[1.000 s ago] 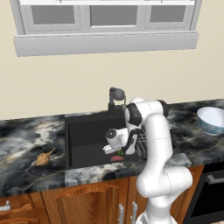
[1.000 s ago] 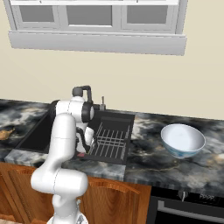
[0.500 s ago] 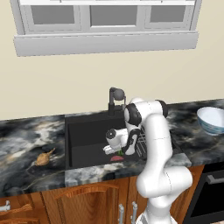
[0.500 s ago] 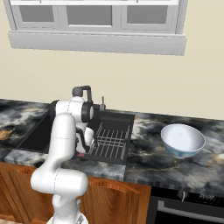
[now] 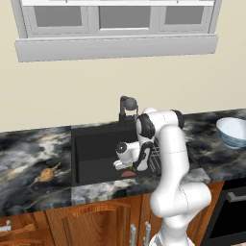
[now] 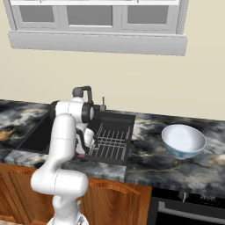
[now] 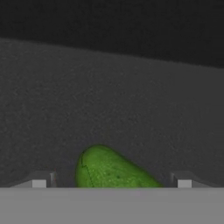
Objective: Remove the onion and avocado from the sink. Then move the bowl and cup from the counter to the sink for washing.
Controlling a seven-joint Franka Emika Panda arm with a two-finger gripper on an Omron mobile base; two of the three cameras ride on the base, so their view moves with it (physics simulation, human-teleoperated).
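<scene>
In the left base view the claw [image 5: 126, 168] hangs low in the sink [image 5: 96, 144]; the onion [image 5: 47, 174] lies on the tabletop [image 5: 29, 158] to its left. The right base view shows the bowl [image 6: 183, 140] on the tabletop right of the sink. In the hand view the fingers [image 7: 38, 180] stand wide apart, the avocado [image 7: 109, 169] between them.

Base views flank sink [image 5: 96, 149] – hand view seemingly close.
</scene>
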